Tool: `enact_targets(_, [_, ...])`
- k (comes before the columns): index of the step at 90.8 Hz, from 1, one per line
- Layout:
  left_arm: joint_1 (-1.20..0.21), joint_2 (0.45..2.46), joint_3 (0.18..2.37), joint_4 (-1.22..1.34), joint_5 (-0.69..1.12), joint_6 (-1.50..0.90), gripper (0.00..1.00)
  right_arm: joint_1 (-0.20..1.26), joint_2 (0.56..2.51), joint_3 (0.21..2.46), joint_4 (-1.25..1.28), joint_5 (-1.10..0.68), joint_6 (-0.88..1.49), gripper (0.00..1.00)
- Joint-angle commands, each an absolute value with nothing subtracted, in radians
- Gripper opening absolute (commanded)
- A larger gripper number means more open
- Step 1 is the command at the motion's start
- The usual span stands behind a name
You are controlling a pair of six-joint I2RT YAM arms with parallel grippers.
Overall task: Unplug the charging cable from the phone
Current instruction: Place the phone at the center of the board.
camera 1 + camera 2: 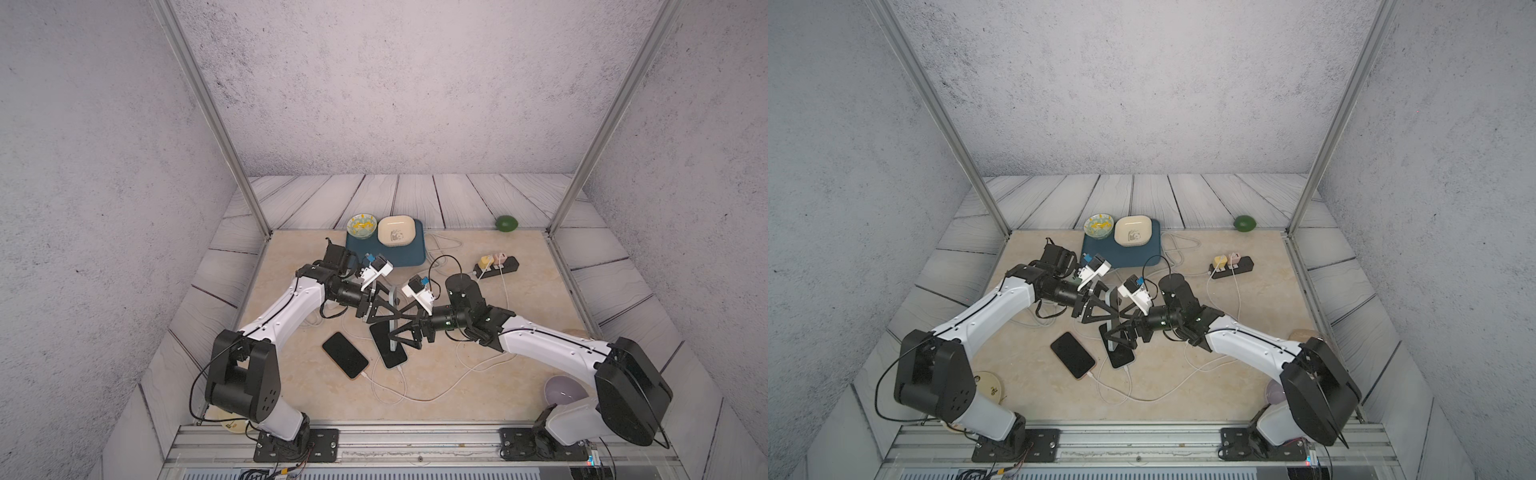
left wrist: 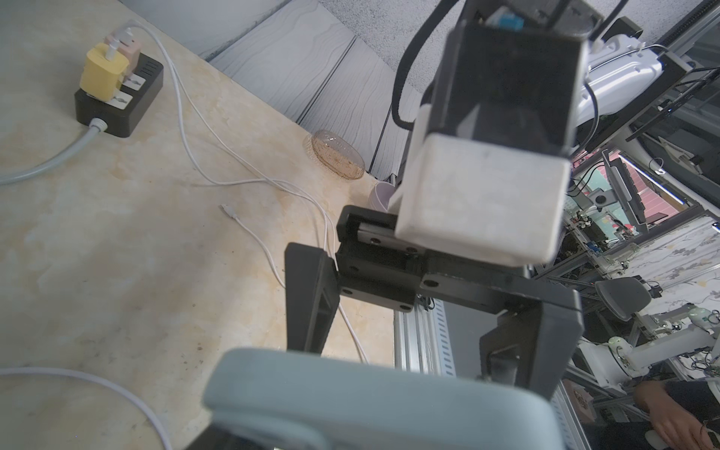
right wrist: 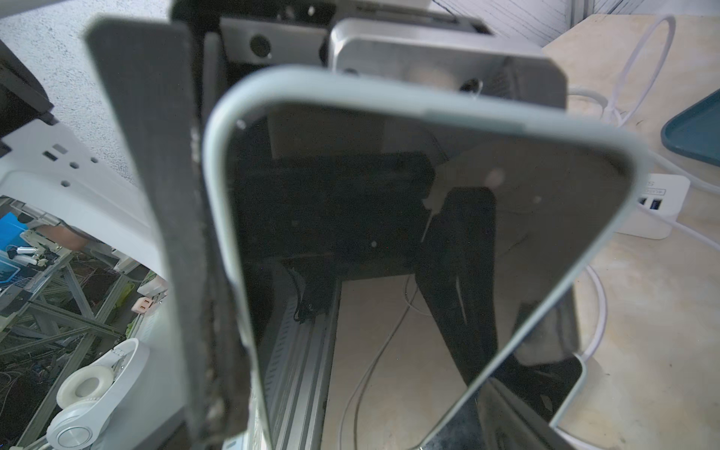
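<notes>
Beige marbled surface. Left hand clenched on grey-cased, dark-screened phone, held on edge above the surface's middle. Right hand released, jaws spread wide, close against the phone. White charging cable: plug lies loose on the surface, apart from phone.

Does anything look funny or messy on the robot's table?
Yes. The phone in the grey-blue case stands on its edge up in the air, pinched by the left gripper, instead of lying flat. A loose cable plug lies bare on the table, plugged into nothing.
</notes>
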State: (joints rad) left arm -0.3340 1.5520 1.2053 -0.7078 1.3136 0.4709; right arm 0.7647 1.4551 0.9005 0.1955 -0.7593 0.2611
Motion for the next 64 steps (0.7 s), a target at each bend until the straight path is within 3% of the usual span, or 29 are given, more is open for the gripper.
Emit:
enact_targets(1, [-0.336,1.532,1.235,-0.727,1.364,0.483,0.0,0.775,1.473,0.93,0.203,-0.74,0.245,0.99])
enact_targets(17, [-0.336,1.53,1.235,-0.73,1.364,0.488,0.0,0.777,1.483,0.937,0.203,-0.737,0.241,0.97])
enact_targets(53, [-0.336,1.532,1.235,-0.731,1.361,0.491,0.0,0.779,1.485,0.931,0.214,-0.748,0.245,0.66])
enact_targets(59, [-0.336,1.532,1.235,-0.732,1.357,0.492,0.1,0.779,1.484,0.929,0.219,-0.749,0.245,0.6])
enact_targets(64, [-0.336,1.53,1.235,-0.733,1.348,0.494,0.37,0.778,1.483,0.925,0.229,-0.752,0.247,0.56])
